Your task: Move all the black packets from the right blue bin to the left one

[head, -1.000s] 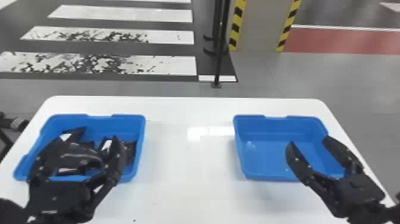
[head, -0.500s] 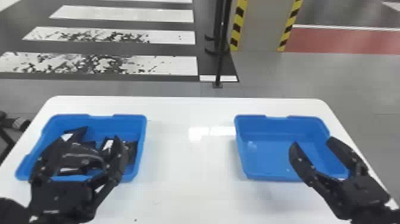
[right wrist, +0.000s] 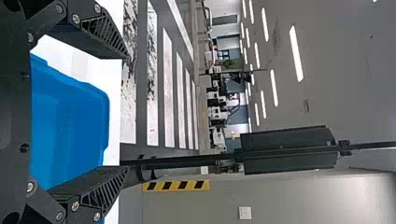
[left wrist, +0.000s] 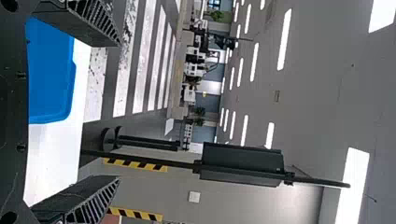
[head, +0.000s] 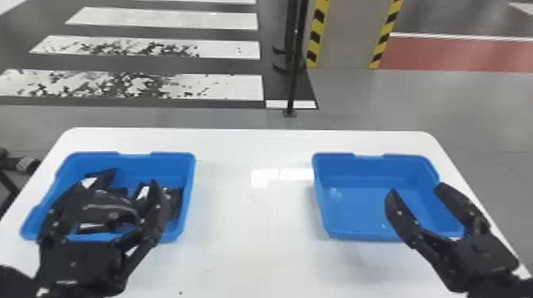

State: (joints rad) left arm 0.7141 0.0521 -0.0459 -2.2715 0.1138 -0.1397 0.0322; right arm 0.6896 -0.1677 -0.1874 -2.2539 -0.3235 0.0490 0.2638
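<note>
In the head view my left gripper [head: 117, 186] stands open over the left blue bin [head: 186, 206], where several black packets [head: 174, 200] lie in a loose pile, partly hidden by its fingers. My right gripper [head: 416, 190] is open above the near right part of the right blue bin [head: 333, 156], and no black packet shows inside that bin. In the left wrist view the left gripper [left wrist: 116, 111] has its fingers wide apart, with nothing between them. The right wrist view shows the right gripper [right wrist: 127, 114] likewise spread and holding nothing, with the blue bin beyond.
Both bins stand on a white table [head: 254, 237], with a stretch of tabletop between them. Past its far edge a thin black pole [head: 293, 79] rises from the floor. Striped yellow and black posts [head: 317, 35] stand farther back.
The head view has shifted very slightly. Both grippers hold nearly the same places, still open, and the packets lie as before.
</note>
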